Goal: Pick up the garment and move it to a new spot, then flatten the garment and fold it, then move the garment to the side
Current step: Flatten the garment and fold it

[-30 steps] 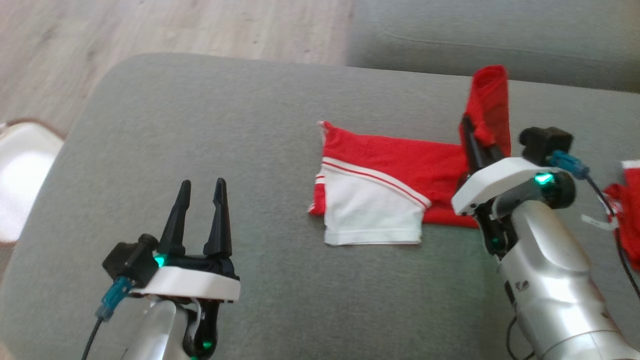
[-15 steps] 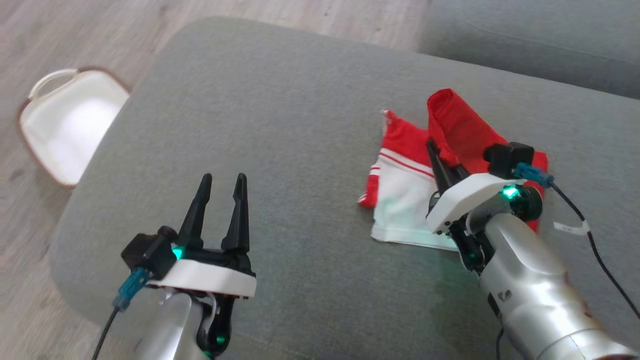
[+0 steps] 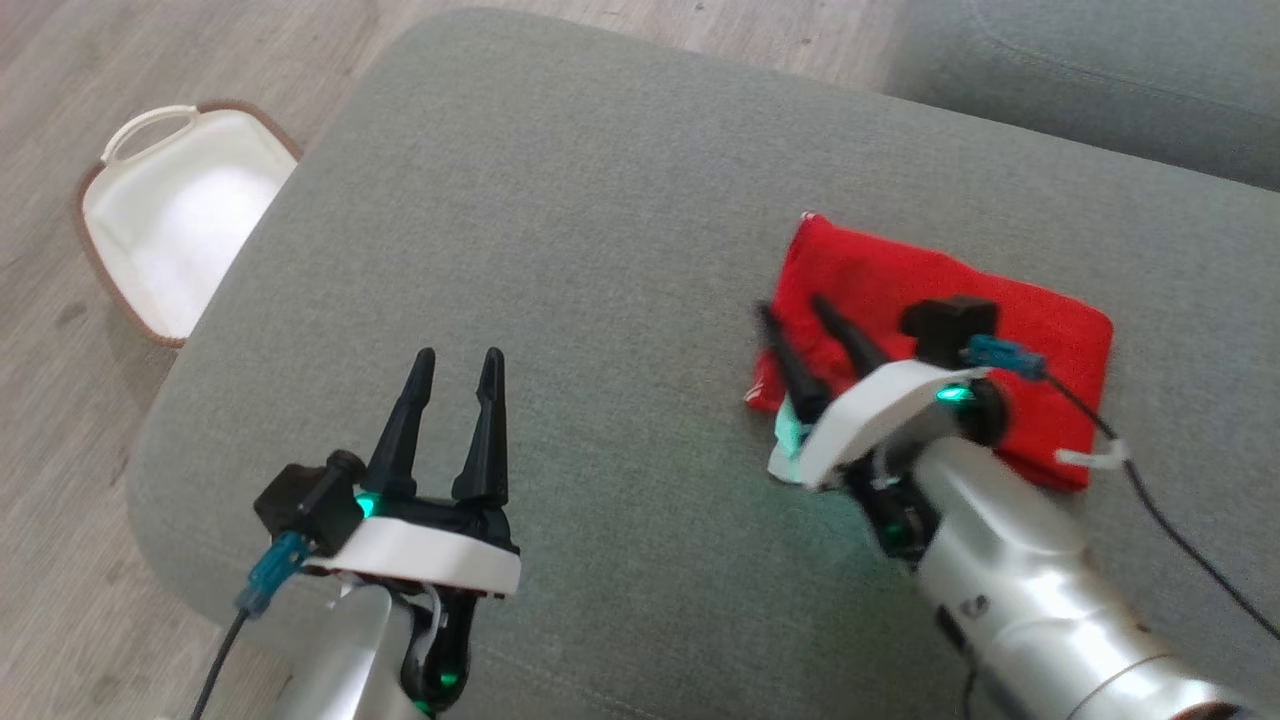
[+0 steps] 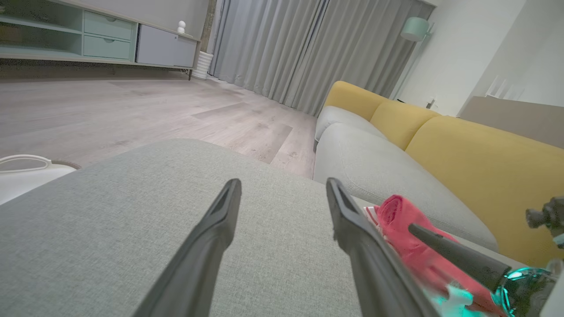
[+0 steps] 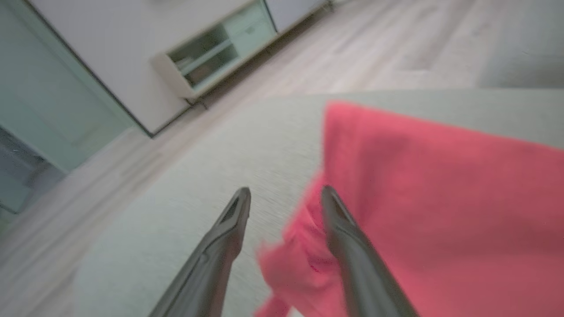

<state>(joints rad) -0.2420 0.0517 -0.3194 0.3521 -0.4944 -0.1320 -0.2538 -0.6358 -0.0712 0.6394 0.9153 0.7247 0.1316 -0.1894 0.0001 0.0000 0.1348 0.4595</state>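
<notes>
We show the right gripper [image 3: 792,306], fingers [image 3: 787,362] parted, at 9 o'clock on the red garment [image 3: 880,270]; left gripper [image 3: 459,354] also open, but away from it; snagging could unfold it.

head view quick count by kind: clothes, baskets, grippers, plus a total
red garment: 1
white basket: 1
grippers: 2 (left gripper, right gripper)
total: 4
</notes>
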